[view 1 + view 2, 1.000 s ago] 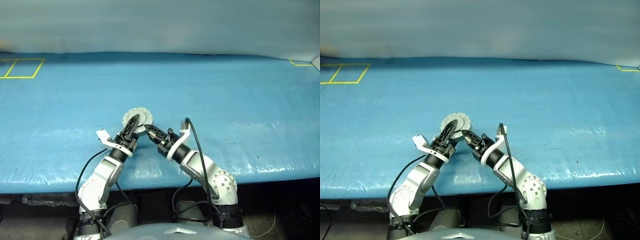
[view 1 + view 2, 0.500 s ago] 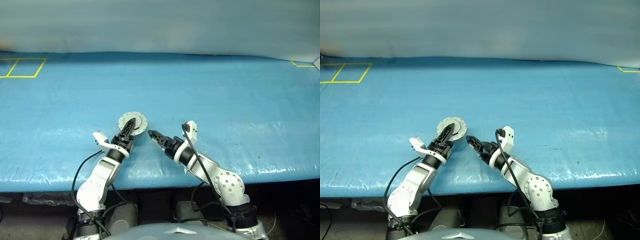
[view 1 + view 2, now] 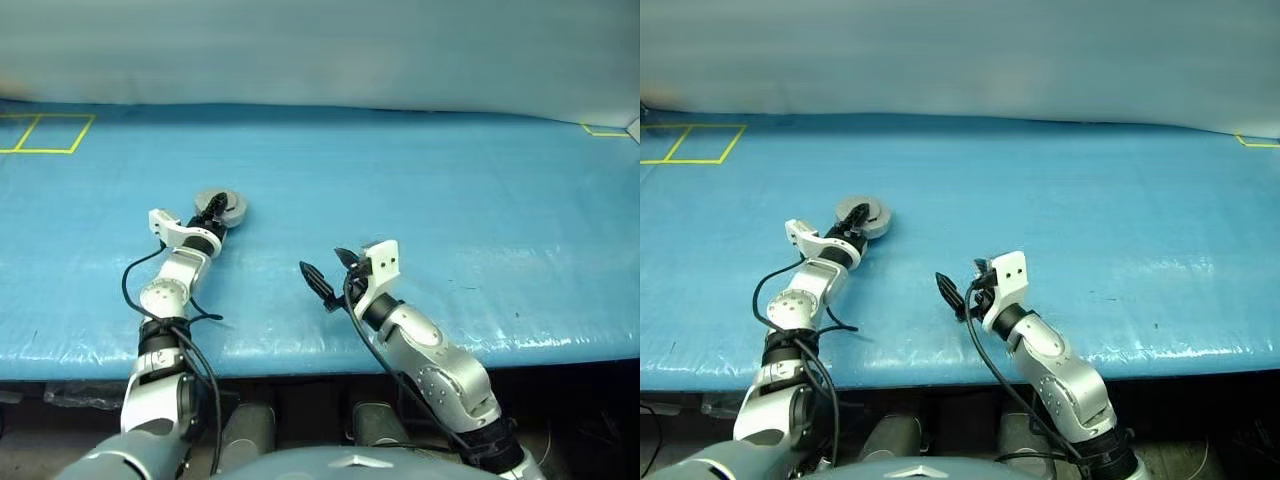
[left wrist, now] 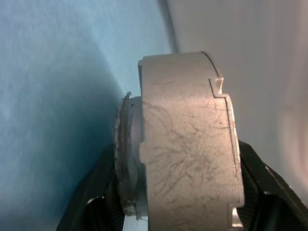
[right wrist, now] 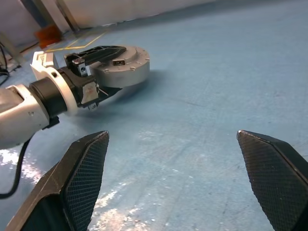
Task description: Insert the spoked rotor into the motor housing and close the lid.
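Motor housing (image 5: 122, 71), a scratched grey metal puck with notched rim, sits pinched in the left end effector (image 3: 212, 209) over the blue plastic-covered worktop (image 3: 450, 190). Right end effector (image 3: 328, 278), fingers spread wide, hangs well apart, holding nothing.

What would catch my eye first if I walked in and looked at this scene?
Probably the round grey metal motor housing, clamped between the black fingers of the left gripper and held out over the left part of the wide blue plastic-covered table. Next, the right gripper near the table's front edge, its fingers spread wide with nothing between them.
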You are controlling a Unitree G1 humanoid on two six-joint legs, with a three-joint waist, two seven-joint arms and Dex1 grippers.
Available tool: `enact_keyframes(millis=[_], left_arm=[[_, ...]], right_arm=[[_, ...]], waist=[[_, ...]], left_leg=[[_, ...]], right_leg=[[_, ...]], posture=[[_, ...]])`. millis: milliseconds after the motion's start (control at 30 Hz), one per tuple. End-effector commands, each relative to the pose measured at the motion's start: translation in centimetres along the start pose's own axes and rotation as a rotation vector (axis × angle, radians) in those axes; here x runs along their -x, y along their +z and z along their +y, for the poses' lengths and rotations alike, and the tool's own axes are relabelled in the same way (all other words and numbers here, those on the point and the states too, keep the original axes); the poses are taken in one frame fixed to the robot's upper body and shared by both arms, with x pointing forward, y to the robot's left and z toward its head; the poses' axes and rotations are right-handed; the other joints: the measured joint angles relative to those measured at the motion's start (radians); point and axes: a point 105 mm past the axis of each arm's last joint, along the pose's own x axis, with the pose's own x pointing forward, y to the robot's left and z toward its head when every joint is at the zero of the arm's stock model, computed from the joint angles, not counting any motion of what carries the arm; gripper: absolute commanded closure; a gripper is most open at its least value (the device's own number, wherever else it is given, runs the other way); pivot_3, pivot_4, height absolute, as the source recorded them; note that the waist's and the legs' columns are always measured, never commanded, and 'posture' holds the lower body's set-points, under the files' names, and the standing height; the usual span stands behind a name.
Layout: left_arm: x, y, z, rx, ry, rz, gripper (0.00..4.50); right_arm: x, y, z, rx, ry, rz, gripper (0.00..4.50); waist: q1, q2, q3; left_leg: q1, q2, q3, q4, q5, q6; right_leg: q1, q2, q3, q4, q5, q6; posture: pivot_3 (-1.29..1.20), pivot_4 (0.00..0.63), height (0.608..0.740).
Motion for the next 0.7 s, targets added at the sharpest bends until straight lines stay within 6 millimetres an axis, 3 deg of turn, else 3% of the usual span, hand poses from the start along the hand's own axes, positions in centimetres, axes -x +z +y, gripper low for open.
enact_keyframes(millis=[33, 333, 533, 700], left_arm=[[-1.6, 0.6, -2.2, -0.026, -0.074, -0.018, 2.02], [-3.9, -0.8, -2.2, -0.091, -0.02, 0.04, 2.02], [-3.3, -1.2, -1.5, -0.108, -0.03, 0.1, 0.03], [-0.2, -1.2, 1.9, -0.128, 0.051, 0.162, 0.03]], right_arm=[[0.3, 0.9, 0.5, 0.043, 0.009, -0.062, 0.0], [0.4, -0.3, 0.3, 0.074, -0.033, -0.02, 0.0], [0.3, -0.2, 0.3, 0.067, -0.051, -0.025, 0.0], [0.5, -0.7, 0.2, 0.06, -0.057, -0.008, 0.0]], waist=[[-0.001, 0.0, 0.0], [-0.008, -0.002, 0.001], [-0.008, -0.002, 0.001], [-0.024, -0.002, 0.0]], left_leg=[[0.0, 0.0, 0.0, 0.0, 0.0, 0.0], [0.001, 0.001, 0.0, -0.001, 0.001, -0.001], [0.002, 0.001, 0.0, -0.001, 0.001, -0.001], [0.005, 0.002, 0.0, -0.002, 0.001, -0.001]], right_leg=[[0.0, 0.0, 0.0, 0.0, 0.001, -0.002], [-0.001, 0.0, 0.0, 0.001, 0.002, -0.004], [0.001, 0.0, 0.0, 0.002, 0.002, -0.004], [0.001, -0.001, 0.001, 0.003, 0.003, -0.004]], posture=[[0.0, 0.15, 0.74], [0.0, 0.15, 0.74], [0.0, 0.15, 0.74], [0.0, 0.15, 0.74]])
